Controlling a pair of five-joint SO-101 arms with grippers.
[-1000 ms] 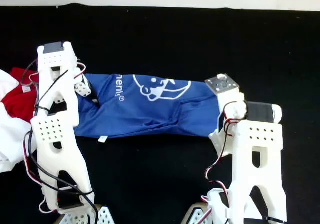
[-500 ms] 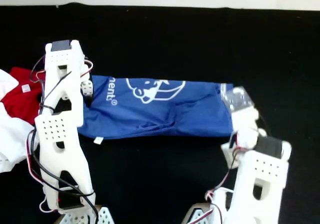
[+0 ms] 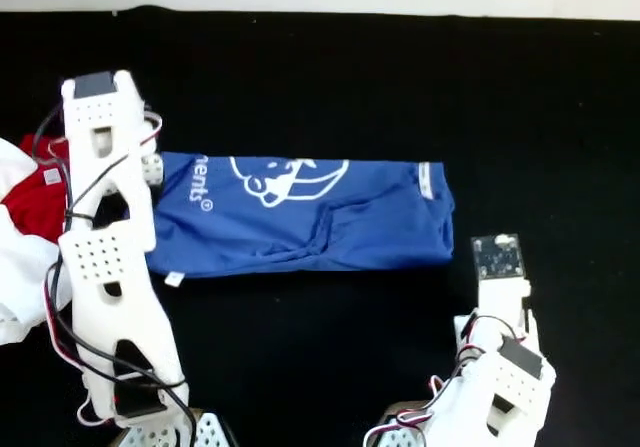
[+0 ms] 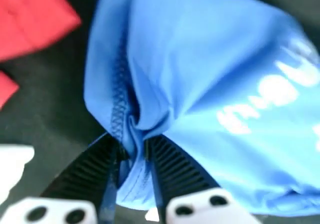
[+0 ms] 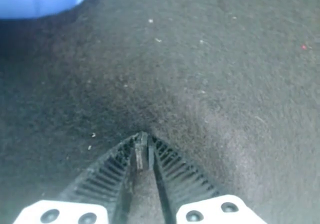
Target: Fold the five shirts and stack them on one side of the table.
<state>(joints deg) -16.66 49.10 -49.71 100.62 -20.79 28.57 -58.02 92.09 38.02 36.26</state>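
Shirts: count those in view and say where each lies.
3. Blue shirt lies in the middle, one end pinched in the left gripper. Red shirt sits at the left edge of the table, white shirt around it, cut off by the frame. Others may be hidden.

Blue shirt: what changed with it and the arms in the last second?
The right gripper left the right end of the blue shirt and drew back, shut and empty. The left gripper closed on the left end and pulled it slightly leftward. The red shirt and white shirt stayed.

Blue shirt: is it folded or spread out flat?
The blue shirt is folded lengthwise into a long band; the fold cuts its print. The left tool pinches one end.
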